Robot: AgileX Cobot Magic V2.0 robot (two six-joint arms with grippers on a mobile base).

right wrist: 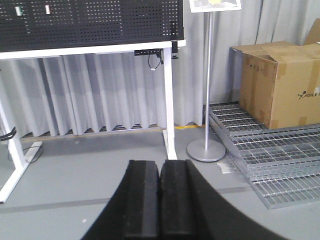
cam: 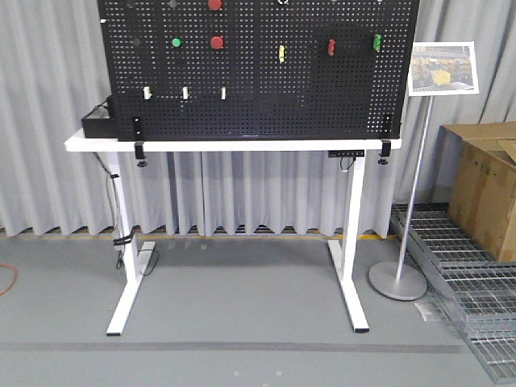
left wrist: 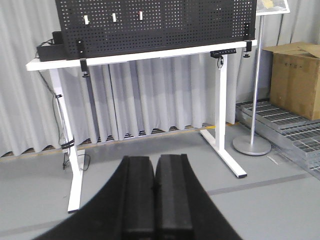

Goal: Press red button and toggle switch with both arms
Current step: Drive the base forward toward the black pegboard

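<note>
Left claw (left wrist: 154, 167): shut tight, its two black pads pressed together with nothing between them. It hangs low over the floor, well back from the table (left wrist: 150, 52).
Right claw (right wrist: 160, 170): likewise closed on nothing, pointing toward the table's right leg and the sign stand (right wrist: 208, 80).
Red button (cam: 217, 42): up on the pegboard (cam: 322, 97), left of centre, near a green button (cam: 176, 43). A second red knob (cam: 214, 4) sits above it at the top edge.
Switch: three small white switches (cam: 185, 93) stand in a row lower down. A yellow lever (cam: 281, 53), a red lever (cam: 331, 47) and a green lever (cam: 376, 42) are further right. I cannot tell which one is meant.
Stage: by my reckoning nothing is pressed yet, and both arms have the whole reach to make.
What could go wrong: two red knobs invite a wrong press. A closed claw coming in off-line could slip off the button's round face or nudge the green one. A hard push might rock the upright board, which is clamped at the table edge.
</note>
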